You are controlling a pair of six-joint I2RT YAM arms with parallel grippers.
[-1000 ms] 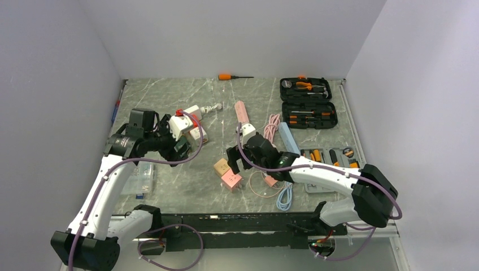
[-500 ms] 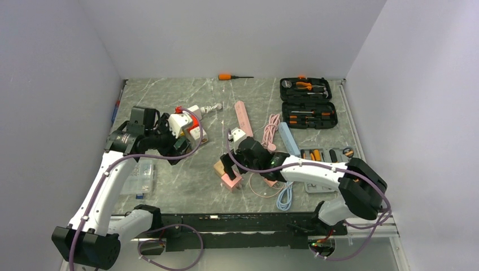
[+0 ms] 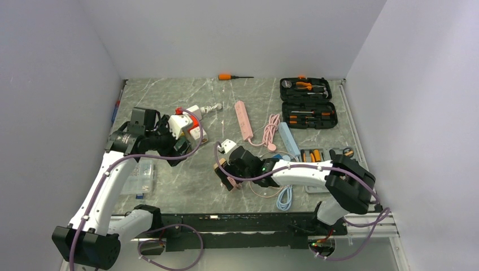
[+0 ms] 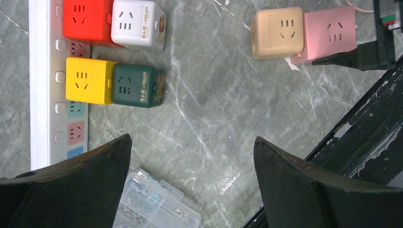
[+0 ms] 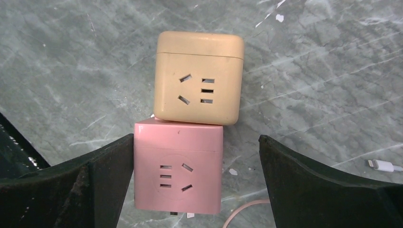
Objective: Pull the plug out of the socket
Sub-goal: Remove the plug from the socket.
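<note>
The pink cube [image 5: 178, 166] and the beige cube [image 5: 198, 78] are lying side against side on the grey marble table [image 5: 71, 71], near its front edge and a little left of the middle. Each one is showing one socket face upward, and I am not seeing any writing on them. Which cube is plugged into which, I cannot tell.

The right gripper [image 5: 195, 142] is hanging over them with its jaws spread wide. The pink cube is sitting between the fingers. The finger on the picture's left side is very close to it, but contact is not clear. A pink cable [image 5: 247, 209] and a white connector [image 5: 382, 165] are lying near.

The left gripper [image 4: 192, 140] is also standing open, holding nothing, above bare table. Beside it a white power strip [image 4: 40, 85] is carrying four cubes: red [image 4: 87, 20], white [image 4: 138, 24], yellow [image 4: 89, 80] and dark green [image 4: 139, 85]. The white and the green ones are wearing small print that looks like DELIXI. So six cubes are showing in all. One clear plastic box [image 4: 157, 209] is lying near the strip.

Further back, one pink strip [image 3: 244, 119], one orange screwdriver [image 3: 231, 76] and one open black tool case [image 3: 308, 101] are resting.
</note>
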